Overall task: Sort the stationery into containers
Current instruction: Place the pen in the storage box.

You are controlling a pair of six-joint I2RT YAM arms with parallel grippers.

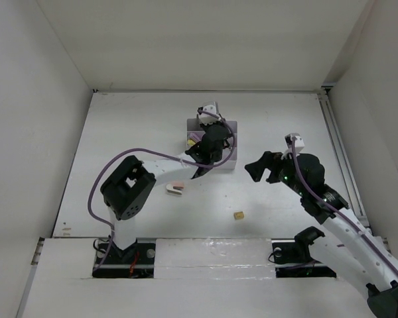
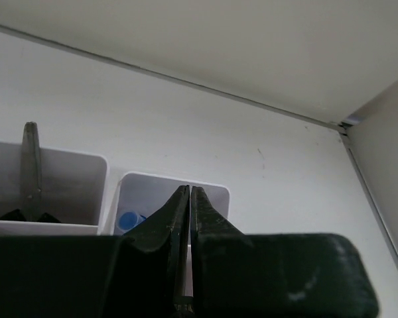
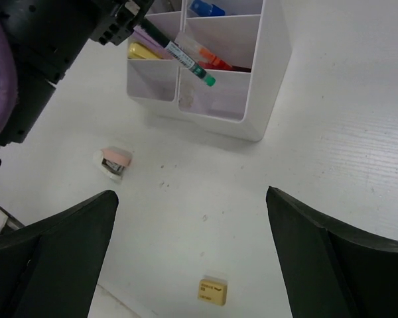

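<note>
The white organiser (image 1: 233,142) stands at the middle back; in the right wrist view its near wall (image 3: 252,99) shows. It holds a yellow highlighter (image 3: 142,51), red pens (image 3: 215,59), a blue-capped glue bottle (image 2: 129,220) and scissors (image 2: 30,172). My left gripper (image 1: 200,147) hovers over the organiser, jaws shut (image 2: 190,189) and empty; a green-tipped pen (image 3: 186,63) slants over the compartments. The white-pink stapler (image 1: 175,189) and the tan eraser (image 1: 239,215) lie on the table. My right gripper (image 1: 260,167) is open and empty (image 3: 192,192), above the table right of the organiser.
White walls close the table in at the back and both sides. A rail (image 1: 337,149) runs along the right edge. The left arm's purple cable (image 1: 119,162) loops over the table left of the organiser.
</note>
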